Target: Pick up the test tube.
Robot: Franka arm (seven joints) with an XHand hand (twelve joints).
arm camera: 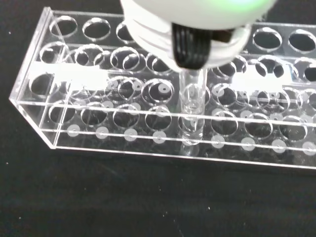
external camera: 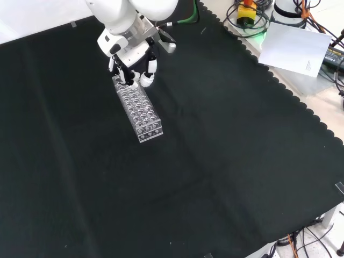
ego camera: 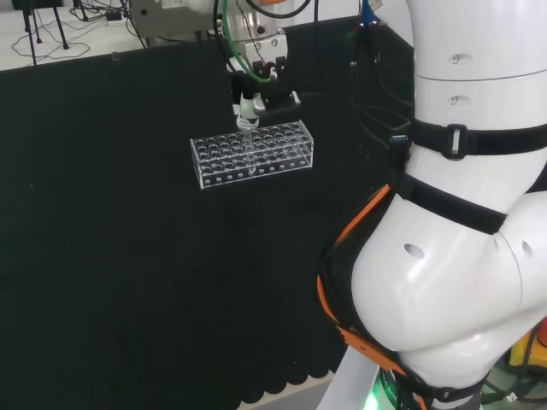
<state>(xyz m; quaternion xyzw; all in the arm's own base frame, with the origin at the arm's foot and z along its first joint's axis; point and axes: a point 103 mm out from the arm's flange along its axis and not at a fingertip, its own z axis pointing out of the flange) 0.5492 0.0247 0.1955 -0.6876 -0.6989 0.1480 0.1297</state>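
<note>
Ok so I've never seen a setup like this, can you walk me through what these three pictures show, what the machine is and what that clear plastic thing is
It is one white robot arm at a bench under a black cloth. Instead of a claw it carries a black and white hand with fingers and a thumb.

The head view looks over the arm from behind, so the big white shapes at its right are the arm itself. The front view looks down on the cloth from the side. The wrist view comes from a camera at the wrist, very close to the work.

On the cloth lies a clear plastic rack with rows of round holes. A clear test tube stands upright in one hole, its lower end still inside the rack. The hand is directly above it, and its fingertips seem to pinch the tube's top, though the wrist view does not show this clearly.
</note>
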